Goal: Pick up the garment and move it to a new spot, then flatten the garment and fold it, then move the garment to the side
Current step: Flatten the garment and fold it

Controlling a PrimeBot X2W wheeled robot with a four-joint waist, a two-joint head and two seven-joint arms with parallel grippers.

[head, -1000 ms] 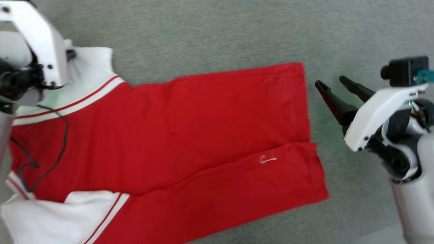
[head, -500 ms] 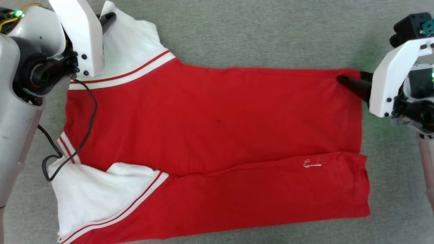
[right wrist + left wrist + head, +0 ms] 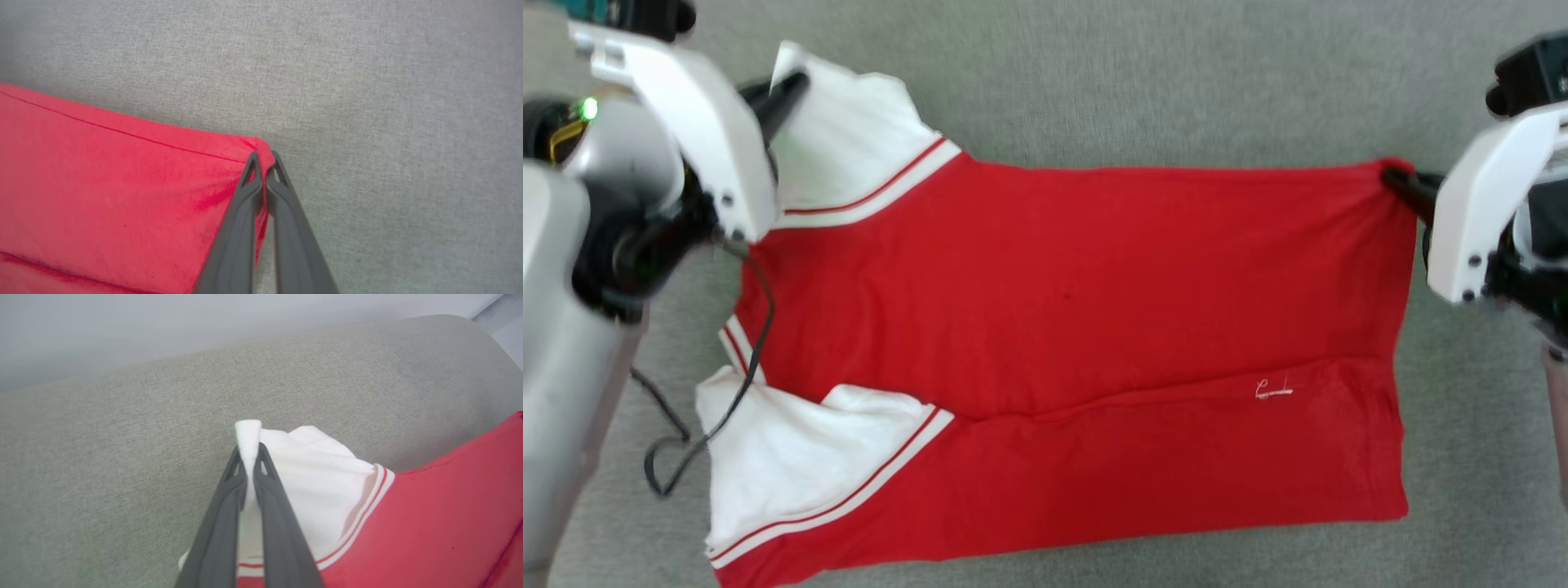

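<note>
Nearest the robot, the shirt point(image 3: 1062, 310) has its long near edge folded over as a red flap w/ a small white thread mark point(image 3: 1274, 390) on it. At the flap's left end lies the near sleeve point(image 3: 792, 457), white w/ red-white trim. The shirt is spread plain red side up on the grey surface point(image 3: 1176, 82), neck end to the robot's left, hem to its right. A black cable point(image 3: 765, 322) from the left arm point(image 3: 564, 392) hangs across the shirt's left part.

Farther off, both tools sit at the far edge, which runs straight btwn them. L tool point(image 3: 796, 82) is clamped on the tip of the far sleeve point(image 3: 849, 139). R tool point(image 3: 1390, 173) is clamped on the far hem corner.

Count: 1 shirt, 2 sleeves, 2 tools, 1 cable.

Head view takes in the whole shirt and both tools at once. L wrist view gives that pinch close up: fingers point(image 3: 220, 522) pressed together, a white nub of sleeve poking past the tips. Beyond it are the surface's rounded far edge and a pale wall point(image 3: 163, 326). R wrist view has the red corner squeezed btwn the fingers point(image 3: 241, 228), w/ a stitch line point(image 3: 122, 130) running off to that view's left.
</note>
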